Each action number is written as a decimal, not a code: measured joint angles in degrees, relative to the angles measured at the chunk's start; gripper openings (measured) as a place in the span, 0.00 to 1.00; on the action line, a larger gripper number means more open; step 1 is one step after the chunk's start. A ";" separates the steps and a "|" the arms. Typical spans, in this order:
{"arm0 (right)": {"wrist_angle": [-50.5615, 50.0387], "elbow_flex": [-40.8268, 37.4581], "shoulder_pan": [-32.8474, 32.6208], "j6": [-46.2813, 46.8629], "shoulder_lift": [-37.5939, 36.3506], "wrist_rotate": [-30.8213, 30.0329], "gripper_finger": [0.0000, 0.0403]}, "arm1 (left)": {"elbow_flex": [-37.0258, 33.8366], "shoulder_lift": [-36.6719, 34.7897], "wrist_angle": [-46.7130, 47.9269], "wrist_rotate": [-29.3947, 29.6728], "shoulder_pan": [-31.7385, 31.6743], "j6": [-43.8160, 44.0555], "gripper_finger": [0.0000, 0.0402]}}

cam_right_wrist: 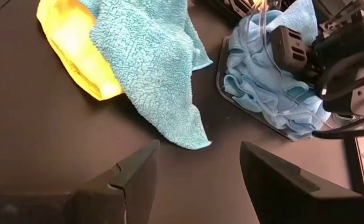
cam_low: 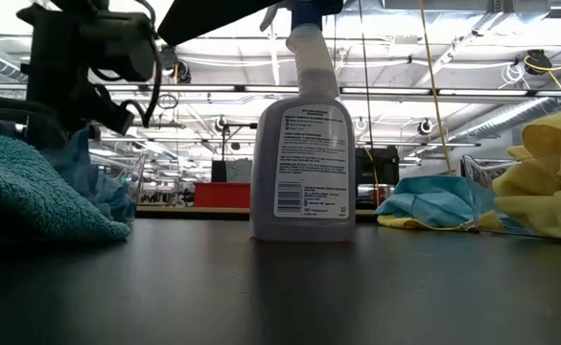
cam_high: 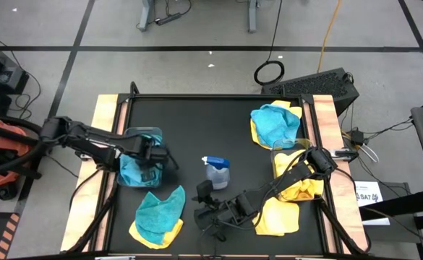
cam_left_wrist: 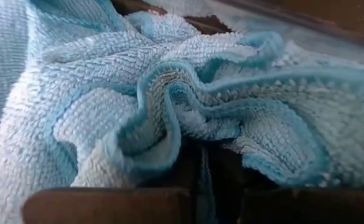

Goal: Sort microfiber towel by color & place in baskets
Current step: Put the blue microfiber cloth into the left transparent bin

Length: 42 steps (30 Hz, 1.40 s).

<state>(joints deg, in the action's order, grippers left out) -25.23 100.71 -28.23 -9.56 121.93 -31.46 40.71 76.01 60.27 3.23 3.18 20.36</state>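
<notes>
A teal towel [cam_high: 133, 172] is bunched in the left basket [cam_high: 153, 133], where the left tool [cam_high: 147, 160] is buried; its grip cannot be told. If lifted unreleased, the towel may be dragged out. The right tool [cam_high: 212, 215], open and empty, hangs near the spray bottle [cam_high: 216, 172].

Teal towels [cam_high: 135, 170] crumpled in left clear basket [cam_high: 155, 133]; yellow towels [cam_high: 298, 189] fill right basket [cam_high: 278, 154]; mixed piles [cam_high: 159, 214] loose on counter.

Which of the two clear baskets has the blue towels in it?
The basket on the table's left side, under the left gripper, holds bunched teal-blue towels. The other basket, on the right side, holds yellow towels.
</notes>
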 joint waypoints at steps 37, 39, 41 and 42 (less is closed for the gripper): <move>-0.10 0.00 -0.19 -0.33 0.00 3.10 0.53 | 32.47 -8.01 24.01 0.28 -0.06 1.66 0.31; 0.78 0.00 -0.12 -0.80 0.00 4.38 0.53 | 33.77 -8.43 22.88 0.27 1.31 1.68 0.31; 1.50 0.00 0.00 -1.47 0.00 5.98 0.53 | 35.04 -8.86 20.05 0.24 3.06 1.62 0.31; 1.95 0.00 0.02 -1.96 0.00 6.62 0.53 | 35.56 -9.10 18.27 0.25 4.10 1.61 0.31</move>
<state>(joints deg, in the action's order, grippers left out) -23.29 100.71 -28.21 -11.53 121.93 -24.84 76.26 66.91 78.54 3.48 7.28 21.97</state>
